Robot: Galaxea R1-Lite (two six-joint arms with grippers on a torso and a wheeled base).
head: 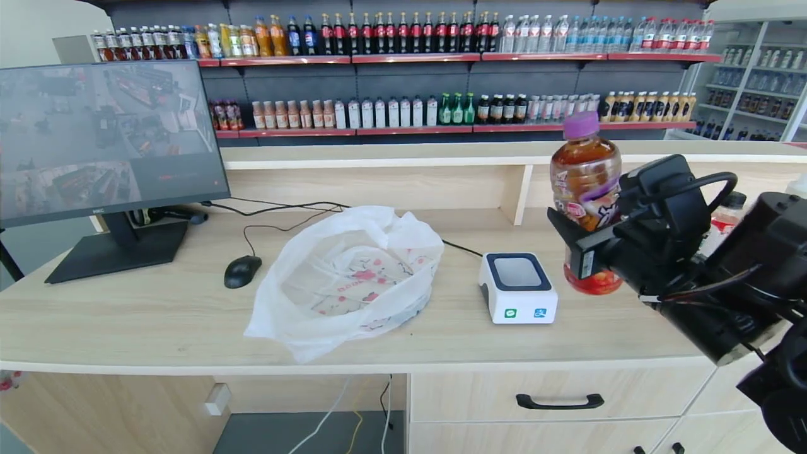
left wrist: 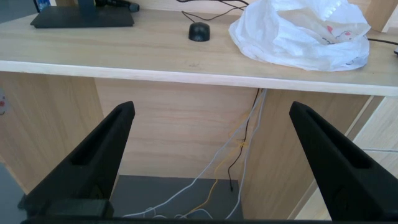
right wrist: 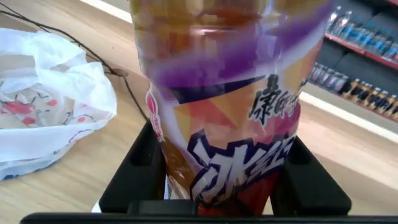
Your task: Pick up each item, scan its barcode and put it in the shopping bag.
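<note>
Nearest, the left gripper (left wrist: 211, 109) is hanging low before the counter's front panel, below the counter (left wrist: 124, 59) edge, its two fingers spread wide and holding nothing; a few loose cables (left wrist: 244, 155) are dangling in the open space behind it. To the right of that space, a drawer front is carrying one black handle (head: 559, 401). On the counter top, one white shopping bag (head: 347, 277) with a red print is lying slumped and open-mouthed near the front edge, roughly in the middle. One white scanner (head: 518, 287) is sitting just beside the bag, on its right, with its window facing up and a cable running off behind the bag. Right of the scanner, the right gripper (head: 589, 249) is pinching one bottle (head: 585, 189) of amber drink with a purple cap, gripping it around the middle of the body and holding it upright; in the right wrist view the fingers (right wrist: 134, 171) are pressing both sides of the label. Nothing is standing between bottle and scanner. Another small bottle (head: 725, 217) is standing partly hidden behind the right arm. Farther left, one black mouse (head: 242, 271) is resting beside the bag, and one monitor (head: 104, 139) is standing at the counter's left end. Behind a raised ledge, two shelf rows (head: 403, 60) are holding many drink bottles.
</note>
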